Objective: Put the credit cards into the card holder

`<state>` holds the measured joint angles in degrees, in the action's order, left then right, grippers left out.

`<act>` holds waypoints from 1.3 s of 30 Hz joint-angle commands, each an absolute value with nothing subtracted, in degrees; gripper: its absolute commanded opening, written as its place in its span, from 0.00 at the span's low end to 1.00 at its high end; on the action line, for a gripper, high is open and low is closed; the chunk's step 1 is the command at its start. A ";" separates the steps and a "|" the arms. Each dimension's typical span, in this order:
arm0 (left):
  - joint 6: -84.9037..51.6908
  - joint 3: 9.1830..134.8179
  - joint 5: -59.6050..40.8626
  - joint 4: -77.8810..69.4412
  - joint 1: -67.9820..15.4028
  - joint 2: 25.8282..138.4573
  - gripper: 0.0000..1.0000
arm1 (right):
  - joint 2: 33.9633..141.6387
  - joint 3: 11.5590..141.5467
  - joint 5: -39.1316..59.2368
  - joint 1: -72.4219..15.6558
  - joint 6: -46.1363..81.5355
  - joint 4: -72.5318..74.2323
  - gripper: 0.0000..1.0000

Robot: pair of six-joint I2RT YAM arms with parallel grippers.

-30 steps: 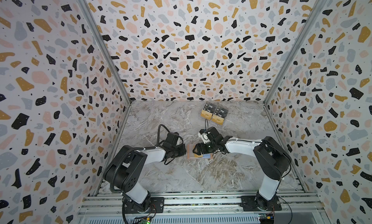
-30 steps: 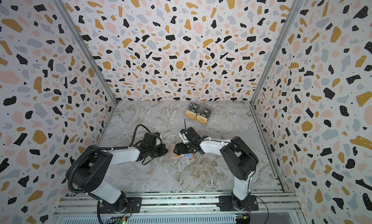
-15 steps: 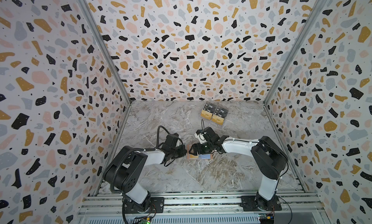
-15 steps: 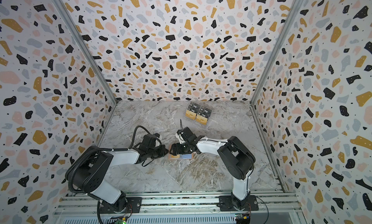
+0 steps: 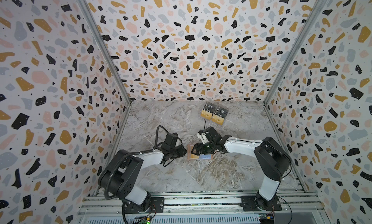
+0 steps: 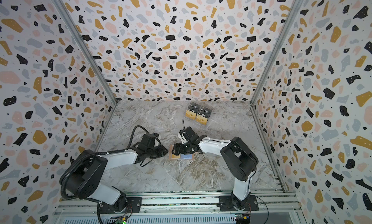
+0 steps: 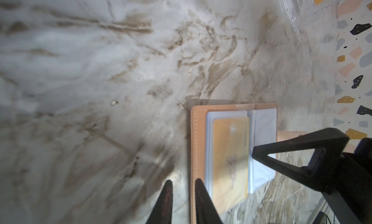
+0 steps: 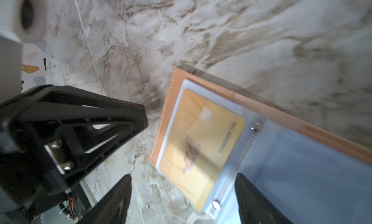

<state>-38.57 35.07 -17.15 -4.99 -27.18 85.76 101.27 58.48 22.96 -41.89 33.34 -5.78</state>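
Card holder [image 7: 194,144] lies open between both grippers, gold card [image 8: 201,138] seated in a clear sleeve [image 8: 186,85] | left gripper [image 7: 183,182] slightly parted at its leather edge, holding nothing | right gripper [image 8: 184,176] spread wide over card | risk: a finger catching the sleeve drags card out or flips holder shut | remaining cards [image 5: 214,114] well apart at back

Left end effector [image 7: 183,181] barely parted, right end effector [image 8: 183,176] spread wide.

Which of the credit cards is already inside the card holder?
The single gold card, tucked under a clear sleeve of the open card holder. The other cards sit grouped by the back wall.
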 commanded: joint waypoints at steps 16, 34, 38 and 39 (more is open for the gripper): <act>-45.38 48.08 -25.78 -11.35 -34.84 96.10 0.27 | 96.81 49.61 28.48 -32.80 24.64 -1.44 0.17; -43.75 53.30 -27.42 -8.91 -35.91 107.40 0.30 | 99.32 46.89 23.38 -32.11 23.73 -3.16 0.11; -43.85 52.82 -27.38 -9.17 -35.95 107.65 0.34 | 99.13 46.75 23.39 -32.10 23.81 -3.08 0.11; -44.09 52.74 -27.69 -9.65 -35.95 107.86 0.34 | 99.14 46.76 23.43 -32.08 23.82 -3.07 0.11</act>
<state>-44.38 52.40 -27.49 -10.31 -35.53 106.52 99.04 48.07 26.04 -32.32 24.34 -0.05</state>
